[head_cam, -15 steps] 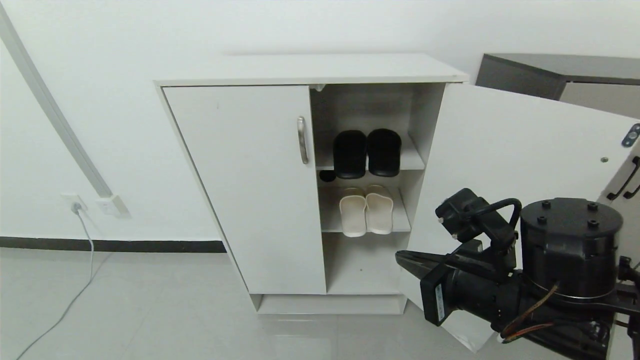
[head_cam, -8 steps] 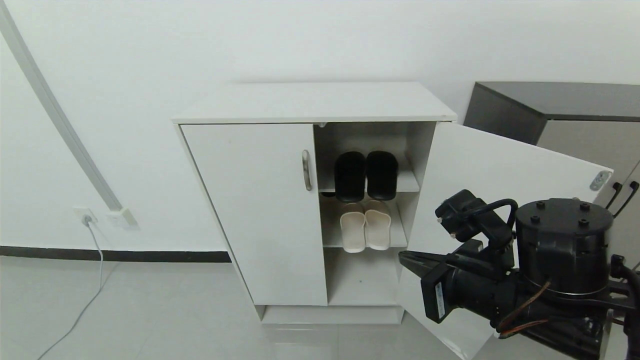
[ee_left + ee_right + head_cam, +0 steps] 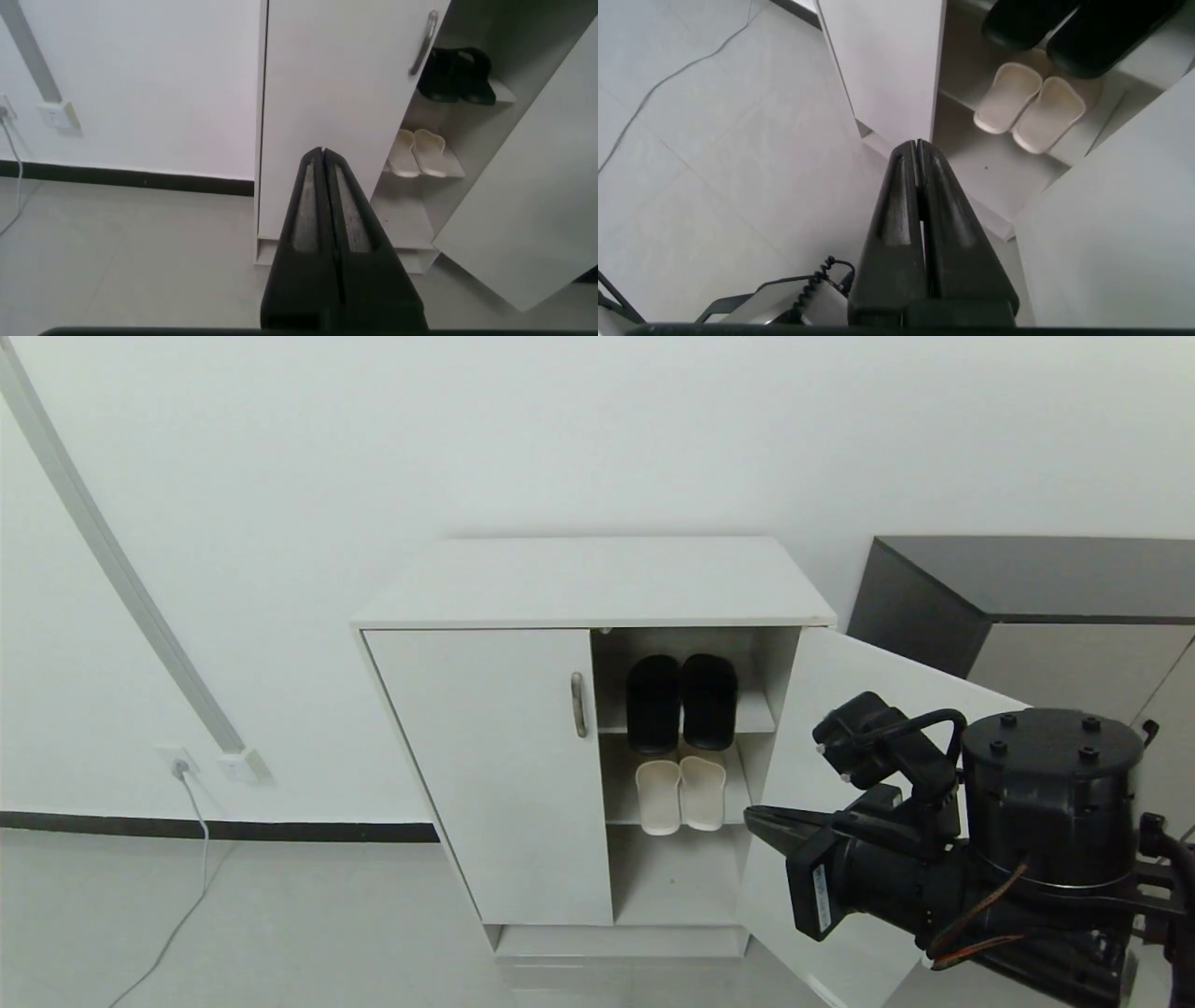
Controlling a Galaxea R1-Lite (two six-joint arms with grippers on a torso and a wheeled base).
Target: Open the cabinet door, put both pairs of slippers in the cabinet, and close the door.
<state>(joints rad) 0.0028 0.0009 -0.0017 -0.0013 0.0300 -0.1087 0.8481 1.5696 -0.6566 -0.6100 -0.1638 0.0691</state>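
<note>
The white cabinet [image 3: 597, 583] stands against the wall, its left door [image 3: 485, 765] closed and its right door [image 3: 840, 709] swung open. A black pair of slippers [image 3: 681, 700] lies on the upper shelf and a white pair of slippers [image 3: 680, 793] on the shelf below. My right gripper [image 3: 750, 815] is shut and empty, low in front of the open door's inner face. In the right wrist view the right gripper [image 3: 920, 145] points at the floor before the white pair [image 3: 1029, 96]. My left gripper [image 3: 322, 154] is shut and empty, facing the closed door, with the white pair [image 3: 418, 152] beyond.
A dark grey cabinet [image 3: 1027, 588] stands to the right, just behind the open door. A wall socket with a cable [image 3: 177, 767] trailing onto the floor and a slanted wall conduit [image 3: 112, 560] are at the left. Grey tiled floor [image 3: 280, 924] lies before the cabinet.
The whole head picture has shifted: the cabinet now looks smaller and lower, so the camera has moved back. Both pairs lie unmoved on their shelves. My right arm holds its place in the picture.
</note>
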